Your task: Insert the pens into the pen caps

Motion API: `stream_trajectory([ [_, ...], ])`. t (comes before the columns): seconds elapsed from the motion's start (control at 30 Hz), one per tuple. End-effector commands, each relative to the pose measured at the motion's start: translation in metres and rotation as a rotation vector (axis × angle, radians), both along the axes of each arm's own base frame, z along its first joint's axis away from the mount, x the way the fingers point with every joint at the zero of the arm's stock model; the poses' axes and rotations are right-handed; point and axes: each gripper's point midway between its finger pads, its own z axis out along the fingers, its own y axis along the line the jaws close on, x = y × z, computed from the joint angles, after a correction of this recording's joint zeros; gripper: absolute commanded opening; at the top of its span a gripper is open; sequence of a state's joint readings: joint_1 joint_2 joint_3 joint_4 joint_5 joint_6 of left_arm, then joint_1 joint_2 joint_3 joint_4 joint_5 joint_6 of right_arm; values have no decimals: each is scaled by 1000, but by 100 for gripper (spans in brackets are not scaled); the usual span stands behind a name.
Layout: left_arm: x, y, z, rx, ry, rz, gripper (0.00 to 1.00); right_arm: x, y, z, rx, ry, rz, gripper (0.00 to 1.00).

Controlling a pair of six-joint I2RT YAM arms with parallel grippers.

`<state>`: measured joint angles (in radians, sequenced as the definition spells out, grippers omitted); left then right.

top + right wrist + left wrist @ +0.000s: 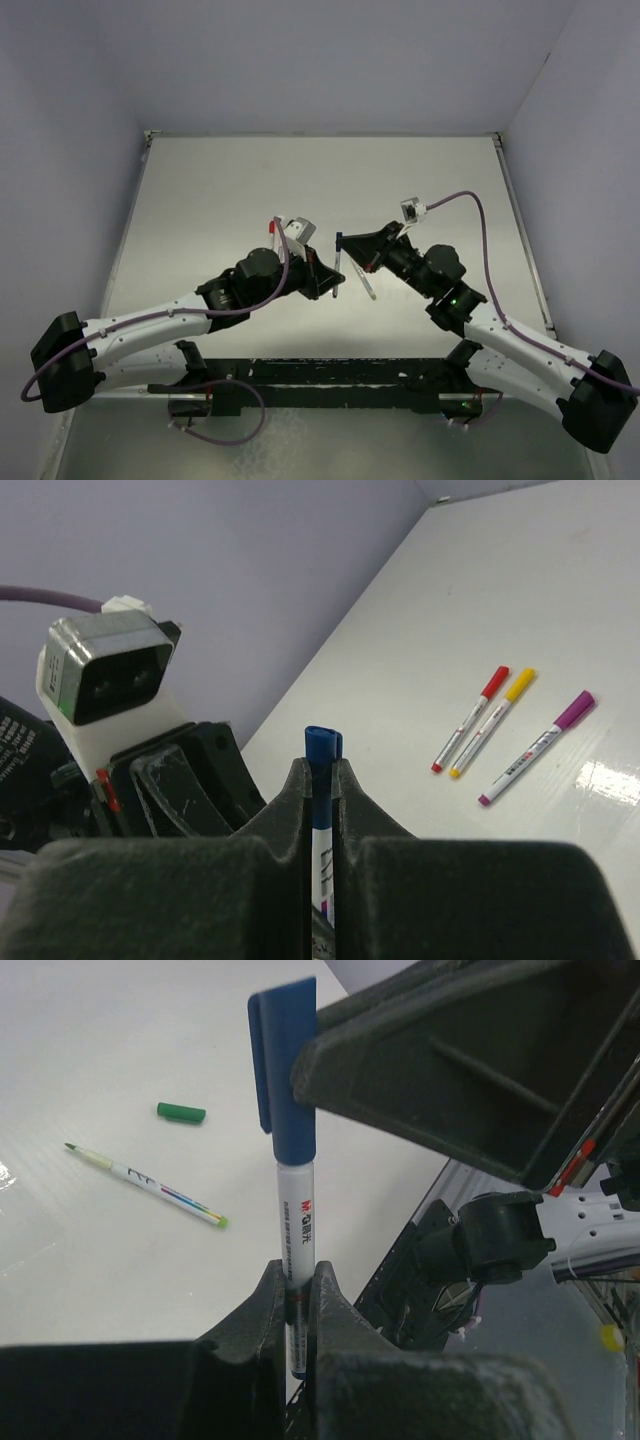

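A blue-capped pen [339, 262] is held between both grippers above the table. My left gripper [297, 1272] is shut on its white barrel [297, 1210], low down. The blue cap [285, 1070] sits over the barrel's upper end, and my right gripper [320, 770] is shut on that cap [322, 742]. One dark finger [420, 1050] of the right gripper shows beside the cap in the left wrist view. An uncapped green pen [150, 1182] lies on the table, with its green cap [181, 1112] apart from it.
Three capped pens lie side by side on the white table: red [470, 720], yellow [492, 723] and purple [535, 748]. The left arm's wrist camera [105, 670] is close to the right gripper. A purplish-grey wall [250, 570] runs along the table's edge.
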<state>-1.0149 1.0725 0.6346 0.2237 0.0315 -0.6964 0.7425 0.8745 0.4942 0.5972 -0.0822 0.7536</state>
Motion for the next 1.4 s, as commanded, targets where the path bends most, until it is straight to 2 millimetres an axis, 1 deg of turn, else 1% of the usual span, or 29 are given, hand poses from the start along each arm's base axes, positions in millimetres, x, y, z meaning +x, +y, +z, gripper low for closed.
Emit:
stream_trajectory([
  [0.0, 7, 2, 34, -97, -70, 37, 0, -7, 5, -9, -10, 18, 32, 0],
  [0.2, 11, 4, 40, -105, -89, 56, 0, -15, 13, -23, -59, 44, 72, 0],
  [0.37, 20, 11, 52, -111, -122, 117, 0, -22, 20, -49, -170, 98, 95, 0],
  [0.43, 26, 16, 59, -109, -144, 151, 0, -23, 19, -64, -220, 134, 85, 0],
  [0.5, 34, 21, 67, -111, -163, 180, 0, -26, 18, -77, -259, 167, 80, 0],
  [0.6, 52, 30, 77, -133, -170, 206, 0, -32, 17, -93, -307, 212, 80, 0],
  [0.7, 65, 36, 82, -170, -159, 205, 0, -38, 18, -107, -346, 249, 90, 0],
  [0.77, 69, 36, 85, -176, -163, 204, 0, -40, 20, -117, -380, 271, 93, 0],
  [0.87, 70, 31, 94, -182, -182, 180, 0, -43, 23, -129, -418, 294, 97, 0],
  [1.03, 70, 25, 89, -171, -171, 155, 0, -41, 31, -139, -444, 315, 98, 0],
  [1.2, 72, 33, 79, -142, -169, 189, 0, -38, 37, -144, -468, 325, 97, 0],
  [1.27, 75, 34, 74, -121, -165, 196, 0, -35, 38, -142, -470, 321, 88, 0],
  [1.37, 80, 33, 56, -61, -138, 200, 0, -26, 34, -131, -481, 292, 39, 0],
])
